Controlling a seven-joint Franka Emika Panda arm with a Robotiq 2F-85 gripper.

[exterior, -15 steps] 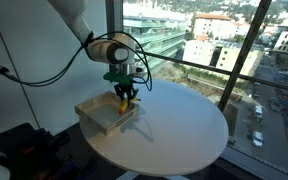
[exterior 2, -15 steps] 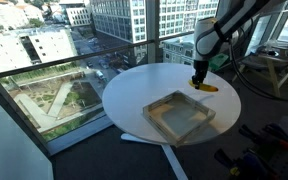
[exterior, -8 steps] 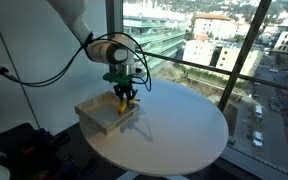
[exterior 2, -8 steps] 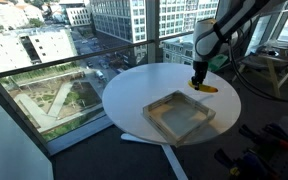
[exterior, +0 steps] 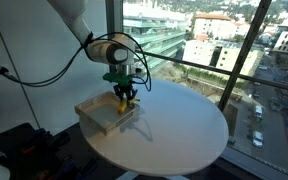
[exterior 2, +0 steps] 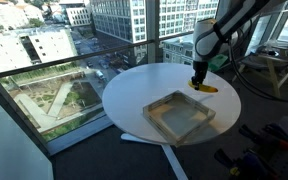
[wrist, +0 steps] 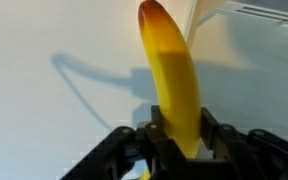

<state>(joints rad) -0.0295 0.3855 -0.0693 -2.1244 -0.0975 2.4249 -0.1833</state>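
Note:
My gripper (wrist: 179,140) is shut on a yellow banana (wrist: 174,75) with an orange-red tip. In both exterior views the gripper (exterior: 125,97) (exterior 2: 198,83) points down over the round white table (exterior: 184,125) (exterior 2: 144,90), with the banana (exterior 2: 207,88) well above the tabletop. A shallow square tray (exterior: 102,113) (exterior 2: 179,115) lies beside it; the banana is outside the tray, near its edge. A corner of the tray (wrist: 249,8) shows in the wrist view.
The table stands by a glass wall and railing (exterior: 234,75) with a city far below. Cables and dark equipment (exterior: 24,150) lie on the floor beside the table. A chair and more gear (exterior 2: 269,70) stand behind the arm.

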